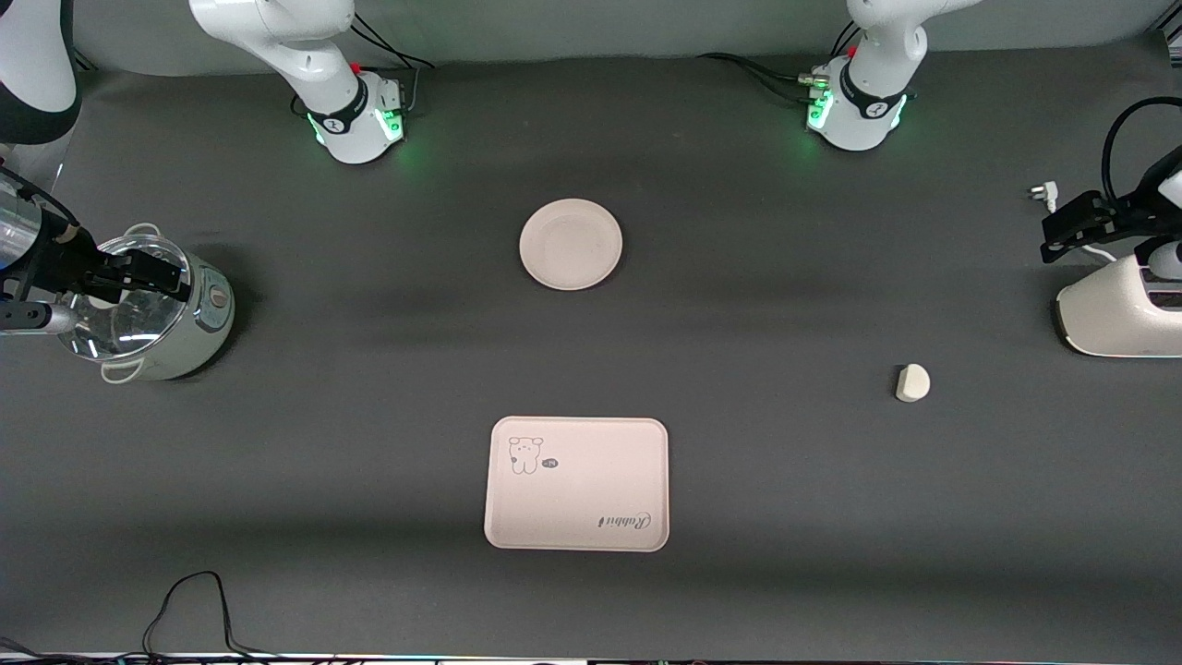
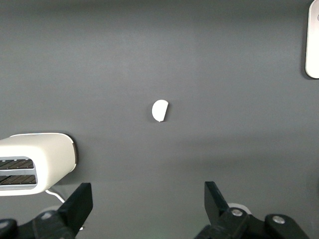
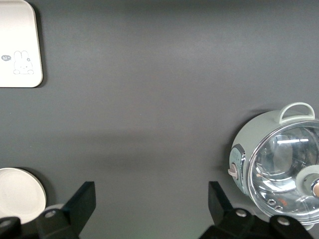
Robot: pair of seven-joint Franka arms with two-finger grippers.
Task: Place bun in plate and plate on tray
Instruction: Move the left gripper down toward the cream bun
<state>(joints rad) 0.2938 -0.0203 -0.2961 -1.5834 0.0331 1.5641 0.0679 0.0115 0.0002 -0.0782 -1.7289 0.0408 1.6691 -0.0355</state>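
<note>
**Nothing placed yet: bun, plate and tray all apart**

The bun [image 1: 912, 382] lay alone on the worktop [image 1: 757, 305] toward my left arm's end, near the toaster [image 1: 1122, 314]. The plate [image 1: 571, 244] sat bare mid-worktop, and the tray [image 1: 577, 483] lay nearer the front camera than the plate, also bare. So I judged both steps remained: bun into plate, then plate onto tray.

My left tool [image 2: 147, 206] hung high over the toaster's end of the worktop, fingers spread wide, holding nothing, looking down on the bun. My right tool [image 3: 152, 204] hung over the lidded cooker [image 1: 152, 309], equally wide open and unladen, waiting.
</note>
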